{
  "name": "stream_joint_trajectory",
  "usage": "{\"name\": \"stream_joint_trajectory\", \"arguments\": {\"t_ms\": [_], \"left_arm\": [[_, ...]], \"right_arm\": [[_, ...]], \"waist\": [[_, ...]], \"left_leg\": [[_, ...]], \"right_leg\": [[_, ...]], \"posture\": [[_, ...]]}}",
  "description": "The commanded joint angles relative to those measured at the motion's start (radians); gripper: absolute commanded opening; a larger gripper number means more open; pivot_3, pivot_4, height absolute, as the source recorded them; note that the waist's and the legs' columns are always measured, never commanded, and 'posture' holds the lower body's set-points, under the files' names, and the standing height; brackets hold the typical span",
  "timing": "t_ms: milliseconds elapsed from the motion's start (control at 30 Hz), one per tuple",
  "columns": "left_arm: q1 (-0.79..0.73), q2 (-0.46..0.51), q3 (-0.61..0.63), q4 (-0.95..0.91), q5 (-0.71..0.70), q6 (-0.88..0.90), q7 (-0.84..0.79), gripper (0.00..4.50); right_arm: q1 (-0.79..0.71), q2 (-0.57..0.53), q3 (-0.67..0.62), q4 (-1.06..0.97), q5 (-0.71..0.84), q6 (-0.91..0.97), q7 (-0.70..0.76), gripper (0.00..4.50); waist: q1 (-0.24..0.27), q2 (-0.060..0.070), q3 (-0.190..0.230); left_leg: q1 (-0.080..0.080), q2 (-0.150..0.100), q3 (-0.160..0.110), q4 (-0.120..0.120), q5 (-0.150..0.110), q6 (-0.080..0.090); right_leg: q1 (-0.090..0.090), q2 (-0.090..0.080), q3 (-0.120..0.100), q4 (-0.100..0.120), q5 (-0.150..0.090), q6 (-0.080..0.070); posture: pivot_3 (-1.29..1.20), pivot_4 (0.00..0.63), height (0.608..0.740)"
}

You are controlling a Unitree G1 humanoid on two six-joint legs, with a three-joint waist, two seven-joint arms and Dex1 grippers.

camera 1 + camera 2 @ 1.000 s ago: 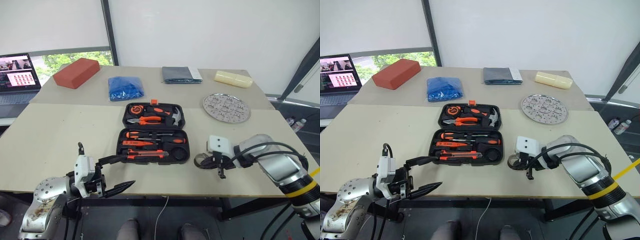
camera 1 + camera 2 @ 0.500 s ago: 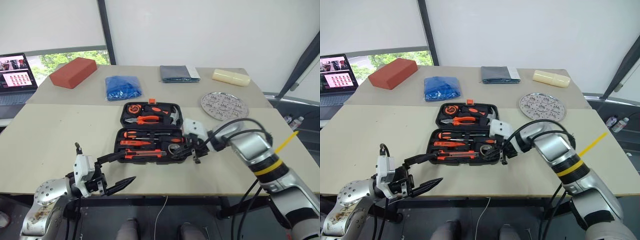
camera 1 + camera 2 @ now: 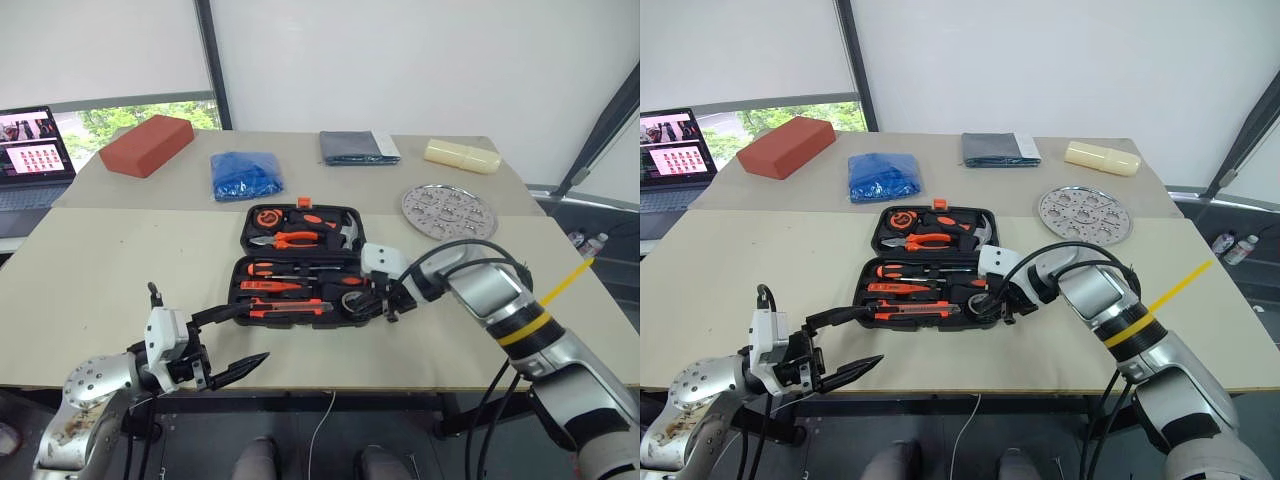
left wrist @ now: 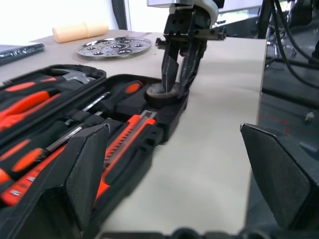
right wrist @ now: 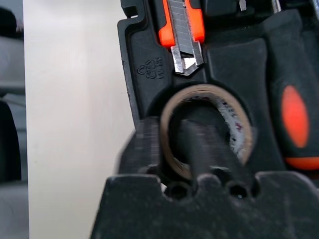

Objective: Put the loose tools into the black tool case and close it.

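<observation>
Tape roll (image 4: pixel 163 94) now in case (image 3: pixel 262 311).

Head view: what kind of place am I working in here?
Probably a robot test or data-collection setup, not a real workshop: a plain table laid out with unrelated props, an open tool case, a perforated metal disc, and a laptop running alongside.

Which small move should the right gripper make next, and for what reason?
Probably lift straight up and clear. The tape roll already sits in its corner recess of the black tool case, while the right gripper straddles its rim, one finger inside the ring, jaws parted.
</observation>
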Motion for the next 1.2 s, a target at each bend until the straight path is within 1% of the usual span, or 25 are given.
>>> {"name": "stream_joint_trajectory", "arguments": {"t_ms": [33, 67, 133, 167, 233, 267, 300, 333, 400, 467, 500, 567, 600, 633, 700, 800, 933, 1000, 1100, 1200], "left_arm": [[-0.029, 0.026, 0.054, 0.01, -0.037, 0.029, 0.015, 4.5], [-0.036, 0.028, 0.06, 0.015, -0.041, 0.044, 0.024, 4.5], [-0.065, 0.034, 0.078, 0.034, -0.054, 0.104, 0.072, 4.5], [-0.083, 0.037, 0.086, 0.048, -0.054, 0.139, 0.104, 4.5], [-0.146, 0.042, 0.089, 0.113, -0.005, 0.183, 0.191, 3.97], [-0.191, 0.04, 0.087, 0.16, 0.015, 0.212, 0.239, 3.73], [-0.236, 0.037, 0.082, 0.207, 0.042, 0.225, 0.282, 3.35], [-0.288, 0.032, 0.073, 0.257, 0.066, 0.246, 0.325, 3.06], [-0.385, 0.015, 0.048, 0.354, 0.121, 0.266, 0.403, 2.26], [-0.474, -0.006, 0.014, 0.457, 0.179, 0.271, 0.46, 1.53], [-0.513, -0.017, -0.004, 0.512, 0.207, 0.259, 0.475, 1.22], [-0.578, -0.037, -0.029, 0.611, 0.254, 0.233, 0.499, 0.49], [-0.607, -0.05, -0.036, 0.657, 0.265, 0.224, 0.501, 0.15], [-0.635, -0.062, -0.046, 0.702, 0.271, 0.217, 0.489, 0.01], [-0.683, -0.086, -0.081, 0.783, 0.284, 0.223, 0.444, 0.01], [-0.714, -0.107, -0.118, 0.833, 0.283, 0.227, 0.349, 0.01], [-0.701, -0.122, -0.138, 0.811, 0.265, 0.173, 0.228, 0.01], [-0.672, -0.115, -0.152, 0.766, 0.27, 0.162, 0.186, 0.01], [-0.592, -0.089, -0.158, 0.646, 0.257, 0.201, 0.15, 0.01], [-0.516, -0.069, -0.136, 0.546, 0.244, 0.239, 0.162, 0.01]], "right_arm": [[-0.046, -0.034, -0.08, 0.004, 0.058, -0.02, 0.085, 2.65], [-0.053, -0.042, -0.111, 0.005, 0.095, -0.001, 0.115, 3.08], [-0.069, -0.049, -0.202, 0.033, 0.185, 0.039, 0.157, 3.72], [-0.075, -0.054, -0.23, 0.058, 0.2, 0.043, 0.158, 3.72], [-0.079, -0.066, -0.253, 0.152, 0.171, -0.035, 0.14, 3.77], [-0.082, -0.052, -0.267, 0.224, 0.141, -0.088, 0.084, 3.53], [-0.085, -0.034, -0.278, 0.296, 0.11, -0.148, 0.023, 3.2], [-0.087, -0.014, -0.279, 0.38, 0.064, -0.239, -0.057, 2.95], [-0.094, 0.028, -0.281, 0.529, -0.011, -0.412, -0.19, 2.27], [-0.108, 0.076, -0.286, 0.658, -0.061, -0.551, -0.305, 1.58], [-0.117, 0.099, -0.29, 0.714, -0.077, -0.604, -0.345, 1.29], [-0.137, 0.138, -0.292, 0.814, -0.111, -0.693, -0.406, 0.53], [-0.148, 0.155, -0.292, 0.857, -0.128, -0.739, -0.44, 0.24], [-0.157, 0.174, -0.291, 0.899, -0.143, -0.781, -0.471, 0.04], [-0.173, 0.217, -0.292, 0.967, -0.158, -0.823, -0.501, 0.04], [-0.185, 0.26, -0.298, 1.015, -0.164, -0.854, -0.483, 0.04], [-0.15, 0.276, -0.316, 0.965, -0.12, -0.856, -0.306, 0.04], [-0.116, 0.272, -0.322, 0.911, -0.113, -0.832, -0.266, 0.04], [-0.02, 0.25, -0.337, 0.737, -0.079, -0.761, -0.216, 0.04], [0.066, 0.222, -0.353, 0.582, -0.07, -0.702, -0.233, 0.04]], "waist": [[-0.001, 0.0, 0.0], [0.0, 0.0, 0.0], [0.001, 0.0, 0.0], [0.001, 0.0, 0.0], [0.003, 0.0, 0.0], [0.005, 0.0, 0.0], [0.005, 0.0, 0.0], [0.005, -0.001, 0.0], [0.003, -0.001, 0.0], [0.002, -0.001, 0.001], [0.001, -0.002, 0.001], [-0.001, -0.002, 0.001], [-0.003, -0.002, 0.001], [-0.005, -0.002, 0.001], [-0.009, -0.002, 0.001], [-0.013, -0.002, 0.001], [-0.011, -0.002, 0.002], [-0.01, -0.002, 0.002], [-0.011, -0.002, 0.002], [-0.011, -0.001, 0.002]], "left_leg": [[0.0, 0.0, 0.0, 0.0, 0.0, 0.0], [0.0, 0.0, 0.0, 0.0, 0.0, 0.0], [0.0, 0.0, 0.0, 0.0, 0.0, 0.0], [0.0, 0.0, 0.0, 0.0, 0.0, 0.0], [0.0, 0.0, 0.0, 0.0, 0.0, 0.0], [0.0, 0.0, -0.001, 0.0, 0.0, 0.0], [0.001, 0.0, -0.001, 0.0, 0.0, 0.0], [0.003, 0.0, -0.001, 0.0, 0.0, 0.0], [0.004, 0.0, -0.001, 0.0, 0.0, 0.0], [0.001, -0.001, -0.001, 0.0, 0.002, -0.001], [0.001, -0.001, -0.001, 0.0, 0.003, -0.001], [0.0, -0.001, -0.002, -0.002, 0.004, -0.003], [0.0, -0.001, -0.002, -0.002, 0.004, -0.003], [0.0, -0.001, -0.001, -0.003, 0.004, -0.003], [0.0, -0.002, -0.001, -0.005, 0.004, -0.003], [0.0, -0.001, -0.002, -0.007, 0.004, -0.004], [0.0, -0.001, -0.002, -0.006, 0.005, -0.004], [0.0, -0.001, -0.002, -0.006, 0.005, -0.004], [0.0, -0.001, -0.002, -0.007, 0.004, -0.004], [0.0, 0.0, -0.002, -0.007, 0.004, -0.004]], "right_leg": [[0.0, 0.0, 0.0, 0.0, 0.0, 0.0], [0.0, 0.0, 0.0, 0.0, 0.0, 0.001], [0.0, 0.0, 0.0, 0.0, 0.0, 0.001], [0.0, 0.0, 0.0, 0.0, 0.0, 0.001], [0.0, 0.001, 0.0, 0.001, 0.0, 0.001], [0.001, 0.001, 0.0, 0.001, 0.0, 0.001], [0.001, 0.001, -0.001, 0.0, 0.0, 0.001], [0.001, 0.001, 0.0, 0.0, 0.001, 0.001], [0.002, 0.001, 0.0, 0.0, 0.001, 0.0], [0.001, 0.001, 0.001, 0.0, 0.004, 0.003], [0.002, 0.001, 0.001, 0.001, 0.004, 0.003], [0.001, 0.002, 0.001, 0.0, 0.005, 0.004], [0.001, 0.002, 0.002, 0.0, 0.005, 0.005], [0.0, 0.003, 0.002, 0.0, 0.006, 0.006], [0.0, 0.003, 0.002, 0.0, 0.006, 0.006], [0.0, 0.004, 0.002, 0.0, 0.006, 0.006], [0.0, 0.004, 0.002, 0.0, 0.006, 0.006], [0.001, 0.004, 0.002, -0.001, 0.006, 0.006], [0.0, 0.004, 0.002, -0.001, 0.006, 0.006], [0.0, 0.004, 0.002, 0.0, 0.006, 0.006]], "posture": [[0.0, 0.15, 0.74], [0.0, 0.15, 0.74], [0.0, 0.15, 0.74], [0.0, 0.15, 0.74], [0.0, 0.15, 0.74], [0.0, 0.15, 0.74], [0.0, 0.15, 0.74], [0.0, 0.15, 0.74], [0.0, 0.15, 0.74], [0.0, 0.15, 0.74], [0.0, 0.15, 0.74], [0.0, 0.15, 0.74], [0.0, 0.15, 0.74], [0.0, 0.15, 0.74], [0.0, 0.15, 0.74], [0.0, 0.15, 0.74], [0.0, 0.15, 0.74], [0.0, 0.15, 0.74], [0.0, 0.15, 0.74], [0.0, 0.15, 0.74]]}}
